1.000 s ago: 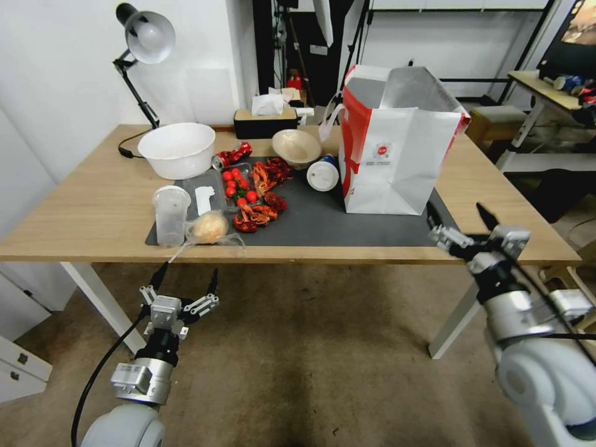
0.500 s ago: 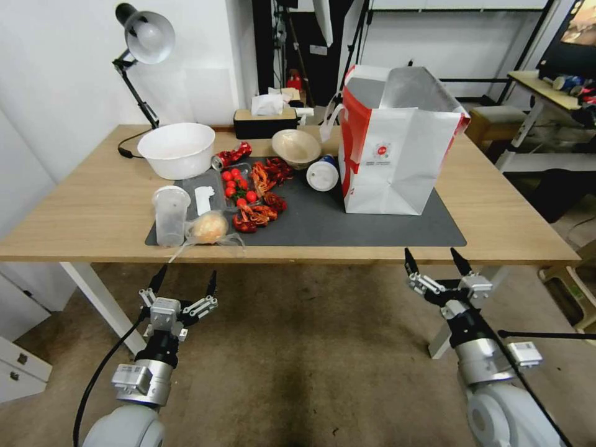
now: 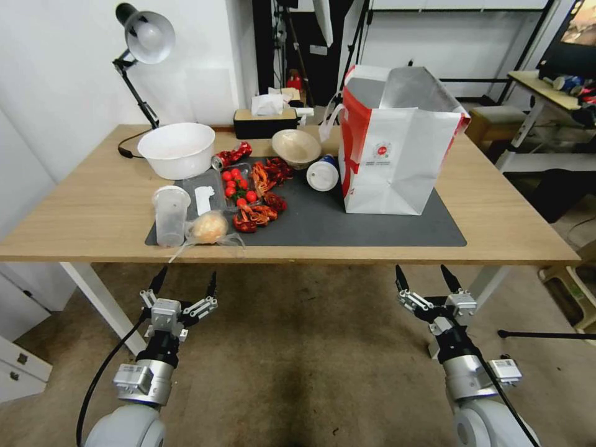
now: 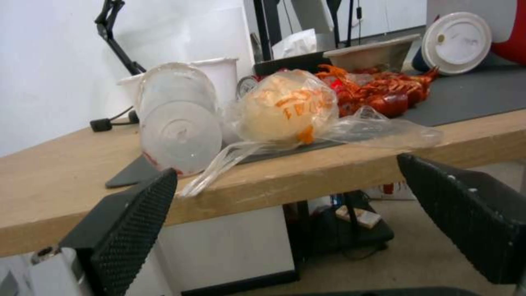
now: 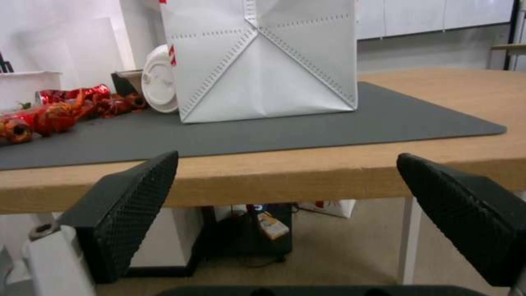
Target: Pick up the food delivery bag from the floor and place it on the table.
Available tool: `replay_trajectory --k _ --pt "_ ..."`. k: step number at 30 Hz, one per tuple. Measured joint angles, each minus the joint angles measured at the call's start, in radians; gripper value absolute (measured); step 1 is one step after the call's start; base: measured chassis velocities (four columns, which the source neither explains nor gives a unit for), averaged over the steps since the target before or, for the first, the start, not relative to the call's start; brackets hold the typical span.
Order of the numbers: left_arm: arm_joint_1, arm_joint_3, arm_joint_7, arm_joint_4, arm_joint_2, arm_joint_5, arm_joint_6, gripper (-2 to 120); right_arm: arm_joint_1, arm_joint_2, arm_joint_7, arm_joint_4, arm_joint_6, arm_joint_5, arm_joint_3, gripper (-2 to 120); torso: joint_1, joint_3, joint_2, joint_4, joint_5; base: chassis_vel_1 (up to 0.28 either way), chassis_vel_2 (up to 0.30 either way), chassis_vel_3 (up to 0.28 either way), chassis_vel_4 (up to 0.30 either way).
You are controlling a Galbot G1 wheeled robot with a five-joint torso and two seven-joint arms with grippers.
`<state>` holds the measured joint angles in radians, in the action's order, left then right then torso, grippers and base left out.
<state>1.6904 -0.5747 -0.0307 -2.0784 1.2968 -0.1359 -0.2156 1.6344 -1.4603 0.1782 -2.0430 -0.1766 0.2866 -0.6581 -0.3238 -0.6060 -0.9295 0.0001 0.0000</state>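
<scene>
The food delivery bag point(image 3: 397, 149), white with red sides and a silver lining, stands upright and open on the right part of the dark mat on the table point(image 3: 81, 205). In the right wrist view its white base point(image 5: 263, 61) rests on the mat, behind the table's front edge point(image 5: 328, 176). My right gripper point(image 3: 423, 282) point(image 5: 287, 158) hangs open and holds nothing, below and in front of that edge, over the floor point(image 3: 298, 347). Lower left, my left gripper point(image 3: 186, 282) point(image 4: 287, 168) is open too, below the table edge.
On the mat's left half lie a clear cup point(image 3: 170, 214), a bagged bun point(image 3: 208, 228), crayfish point(image 3: 257, 211), cherry tomatoes point(image 3: 239, 186) and a lidded cup point(image 3: 323, 174). A white bowl point(image 3: 177, 149), lamp point(image 3: 139, 37) and tissue box point(image 3: 266, 121) stand behind. White table legs point(image 3: 99, 298) flank both grippers.
My right arm has dropped from beside the table's front right edge to below it, and drawn back toward me, its gripper still open. The left arm and the bag have stayed put.
</scene>
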Motion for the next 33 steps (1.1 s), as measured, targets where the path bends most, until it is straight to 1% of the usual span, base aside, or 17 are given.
replay_trajectory --k 33 --pt "-0.002 0.001 -0.007 0.005 0.000 0.004 -0.002 100 0.003 -0.002 0.008 0.005 -0.005 0.004 -0.005 100 0.000 0.000 0.000 -0.0001 0.0000 0.000 0.000 0.000 0.000"
